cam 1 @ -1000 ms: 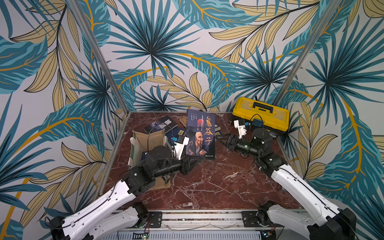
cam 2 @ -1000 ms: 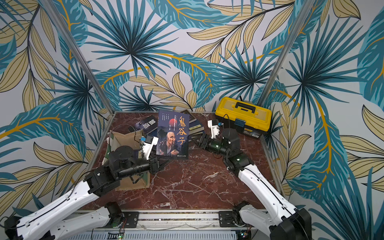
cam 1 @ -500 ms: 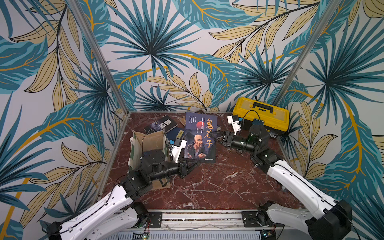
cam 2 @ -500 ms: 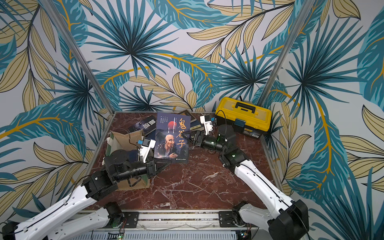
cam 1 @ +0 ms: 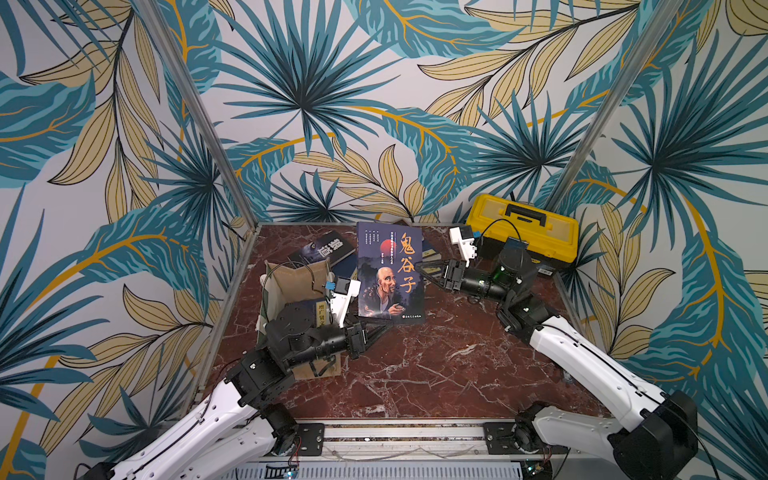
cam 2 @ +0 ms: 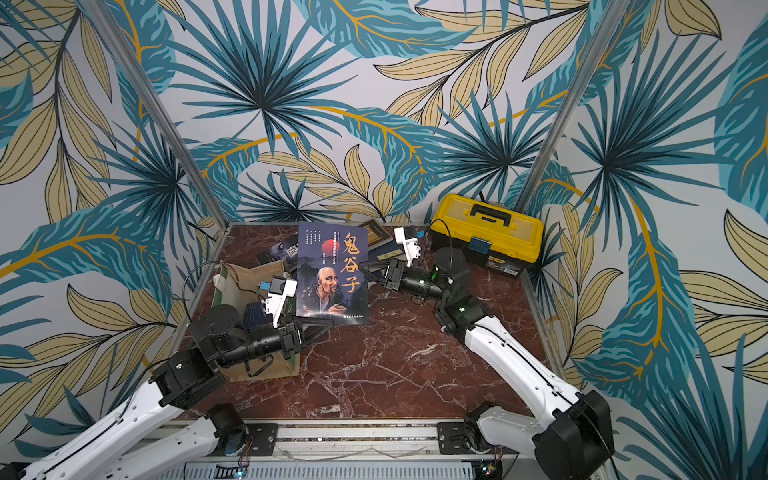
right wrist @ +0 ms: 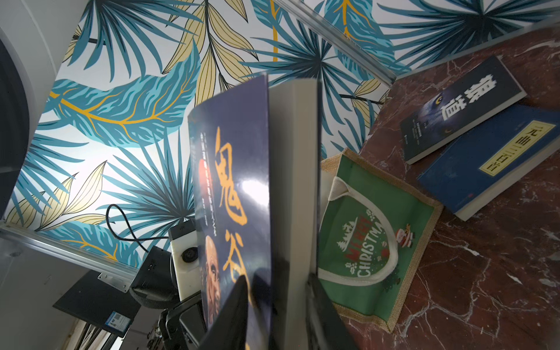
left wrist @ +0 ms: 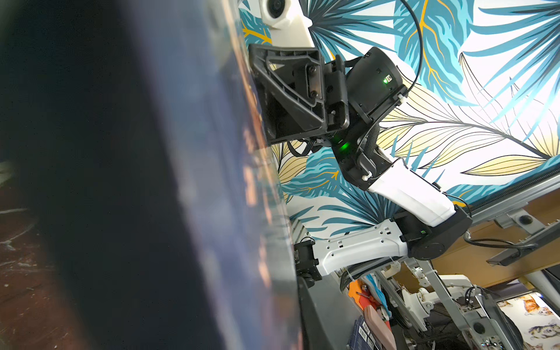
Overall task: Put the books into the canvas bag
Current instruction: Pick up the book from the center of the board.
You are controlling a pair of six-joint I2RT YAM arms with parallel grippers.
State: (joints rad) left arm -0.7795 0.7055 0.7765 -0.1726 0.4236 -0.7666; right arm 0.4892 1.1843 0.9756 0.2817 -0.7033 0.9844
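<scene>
Handover or a two-handed regrip looks to be the step in hand: the large paperback [cam 1: 390, 270], purple-blue with an orange title and a bald old man on its cover, stands upright in the air just beside the canvas bag [cam 1: 291, 278], above the marble tabletop [cam 1: 436, 365]. The left gripper [cam 1: 384, 327] is clamped narrow on the paperback's lower corner nearest the bag and carries it. The right gripper [cam 1: 420, 269] reaches in from the yellow toolbox [cam 1: 523, 224] side and straddles the opposite long edge. In the right wrist view its fingers [right wrist: 239, 303] sit on either side of the page block, one against the cover, but I cannot tell whether they are pressing yet. The bag stands open-mouthed with one label-bearing book [cam 1: 321, 312] already inside. A wolf-cover book [right wrist: 460, 109] and a navy book [right wrist: 491, 160] with a yellow label lie flat on the table beyond it, so most of the task remains. Next, I judge, the paperback must be steadied, swung over the bag's mouth and lowered edge-first. The mouth looks barely wider than the cover, so catching the rim or tipping the soft bag is the risk.
</scene>
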